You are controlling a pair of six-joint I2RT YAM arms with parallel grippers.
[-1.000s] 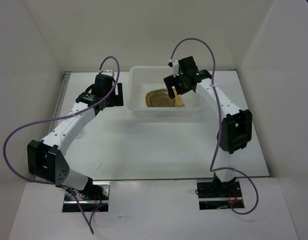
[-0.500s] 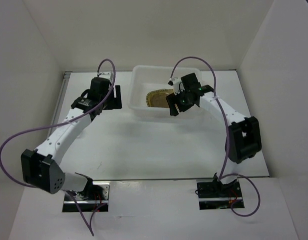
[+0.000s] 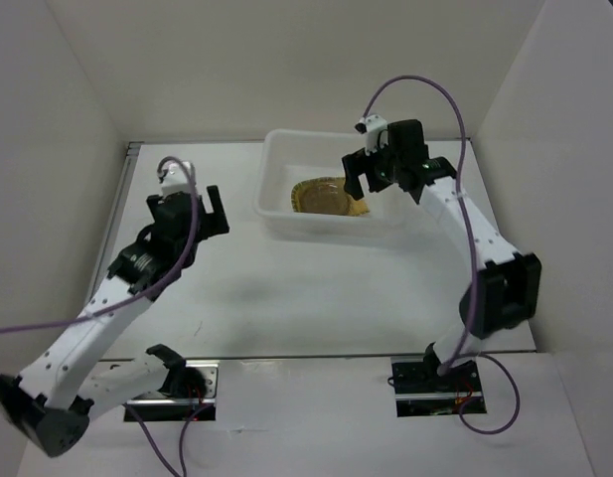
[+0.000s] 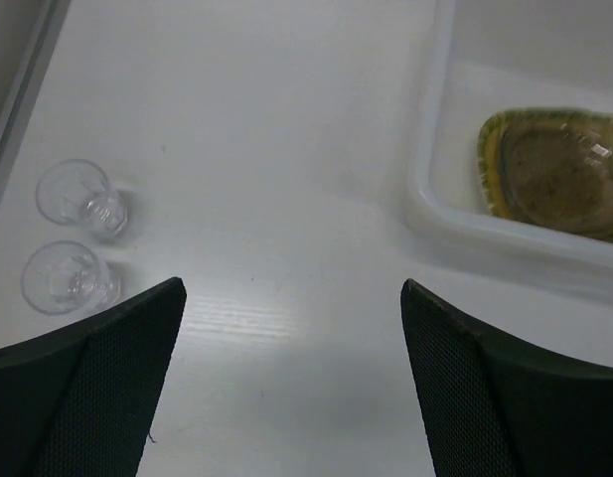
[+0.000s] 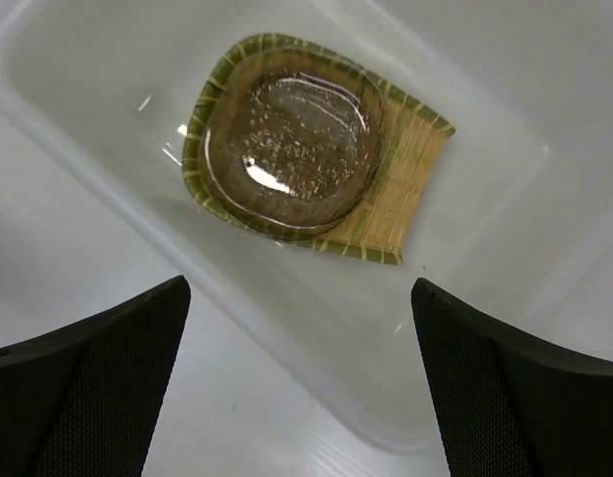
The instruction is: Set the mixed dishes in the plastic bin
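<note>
The plastic bin [image 3: 276,204] stands at the far middle of the table. Inside it lies the tan-yellow fan-shaped plate [image 5: 410,164] with a smoky-grey round dish [image 5: 291,149] resting on it; whether a second dish is stacked there I cannot tell. Two tiny clear cups [image 4: 79,197] [image 4: 66,276] stand side by side on the table, left of the bin. My left gripper [image 4: 291,378] is open and empty above bare table between the cups and the bin [image 4: 425,189]. My right gripper [image 5: 301,388] is open and empty, above the bin's right part.
White walls enclose the table on the left, back and right. A metal strip [image 4: 28,89] runs along the table's left edge, close to the cups. Both arm bases sit at the near edge.
My left arm has drawn back from beside the bin toward the near left. My right gripper dipped to the bin's near side, then rose back over the bin's right part.
</note>
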